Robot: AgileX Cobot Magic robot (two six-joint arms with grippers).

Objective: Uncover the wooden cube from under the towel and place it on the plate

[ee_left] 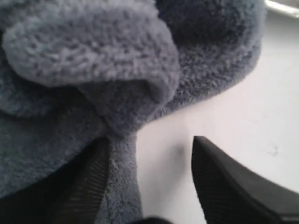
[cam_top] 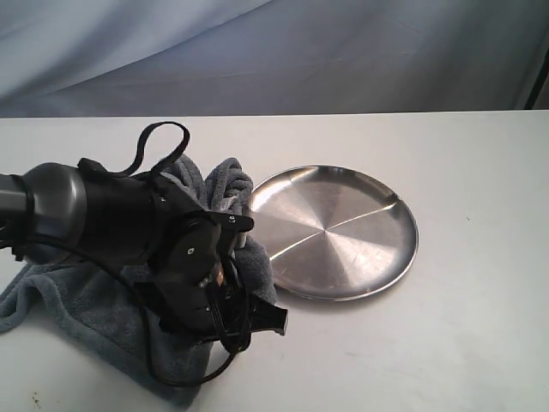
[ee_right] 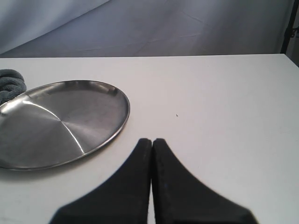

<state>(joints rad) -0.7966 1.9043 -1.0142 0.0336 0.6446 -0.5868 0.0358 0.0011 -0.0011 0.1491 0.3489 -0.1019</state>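
Observation:
The dark grey-blue towel (cam_top: 73, 300) lies bunched on the white table, its folds heaped against the left rim of the steel plate (cam_top: 343, 232). The wooden cube is hidden. My left gripper (cam_top: 244, 322) hangs low over the towel's near right edge. In the left wrist view this gripper (ee_left: 149, 142) is open, one finger (ee_left: 88, 186) over the fleece (ee_left: 88, 60), the other (ee_left: 229, 186) over bare table. A strip of towel edge lies between them, not pinched. My right gripper (ee_right: 152, 140) is shut and empty, held back well away from the plate (ee_right: 60, 121).
A pale blue cloth backdrop (cam_top: 274, 51) hangs behind the table's far edge. A black strap loop (cam_top: 159, 142) sticks up from the left arm. The right arm is out of the exterior view. White tabletop (cam_top: 463, 326) lies to the right of the plate.

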